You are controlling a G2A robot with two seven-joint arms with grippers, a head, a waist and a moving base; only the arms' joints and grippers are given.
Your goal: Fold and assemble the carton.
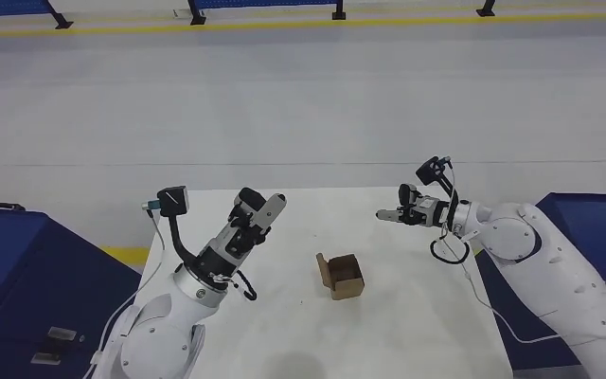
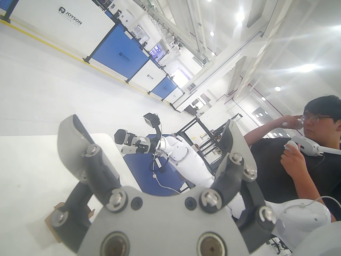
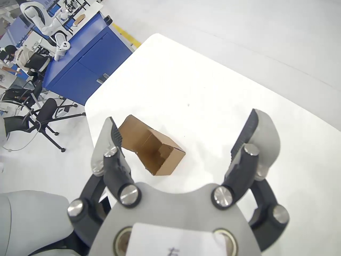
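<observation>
Right hand (image 3: 182,115): fingers spread wide, nothing between them, held above the table (image 3: 213,81).
Carton (image 3: 157,149): brown, partly folded, lying on the table, one end open.
Blue cabinet (image 3: 80,65): beside the table's rounded corner.

Top view: overhead, looking down on the table (image 1: 417,313) and both arms.
Left wrist view: low, tilted up past the left gripper (image 2: 151,127).
Right wrist view: angled down past the right gripper (image 3: 183,120).
Shared: carton (image 1: 342,276), table.
</observation>
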